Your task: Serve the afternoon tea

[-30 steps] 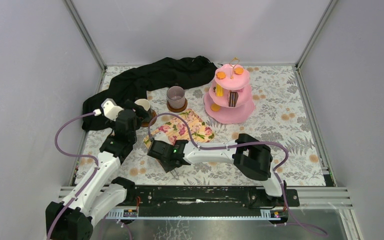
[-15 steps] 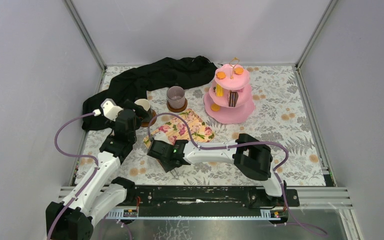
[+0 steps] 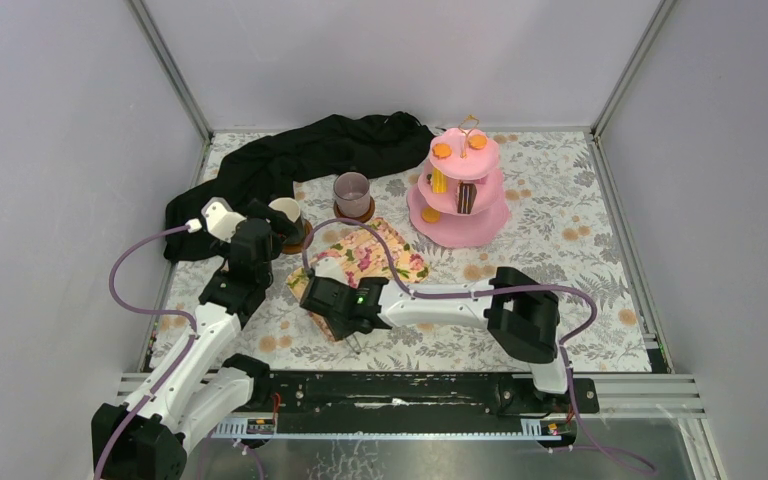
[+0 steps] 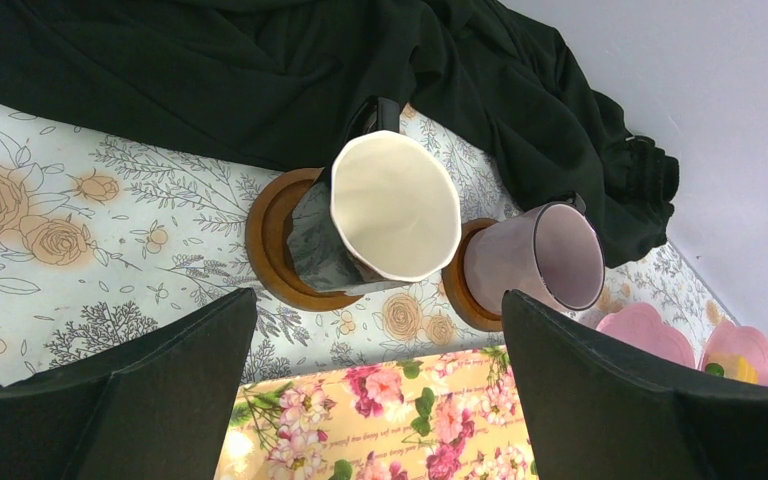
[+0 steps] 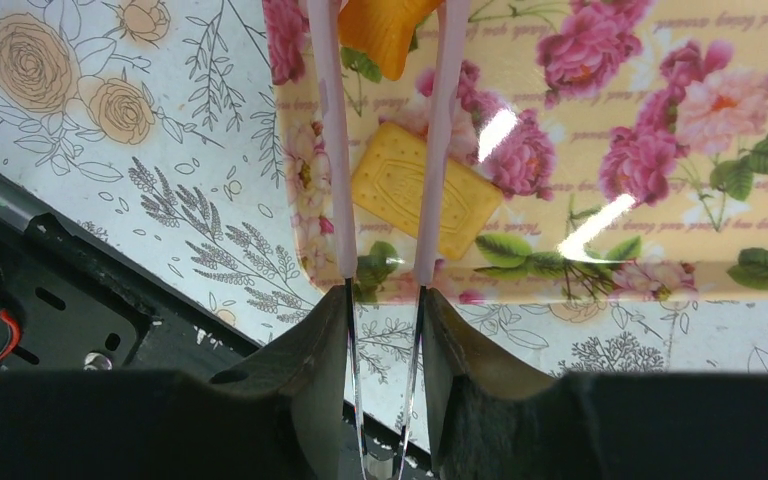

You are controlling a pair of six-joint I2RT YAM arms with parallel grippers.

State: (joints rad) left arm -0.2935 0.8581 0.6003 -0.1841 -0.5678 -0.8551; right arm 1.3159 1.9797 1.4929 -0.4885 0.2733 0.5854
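Now the orange biscuit (image 5: 385, 25) sits between the arms of the pink tongs (image 5: 332, 150) over the floral napkin (image 5: 660, 130). A yellow biscuit (image 5: 390, 185) lies flat under them, nearer the right gripper (image 5: 385, 300), whose narrow jaws clamp the tong handles. Since a second ago this arm has risen a little, over the napkin's near corner. Bare table (image 3: 580, 260) spreads rightward to the pink stand (image 3: 460, 215). The left gripper (image 4: 378, 300) gapes wide and empty, just short of the cream-lined dark mug (image 4: 390, 205), with the mauve-grey mug (image 4: 545, 255) beside it.
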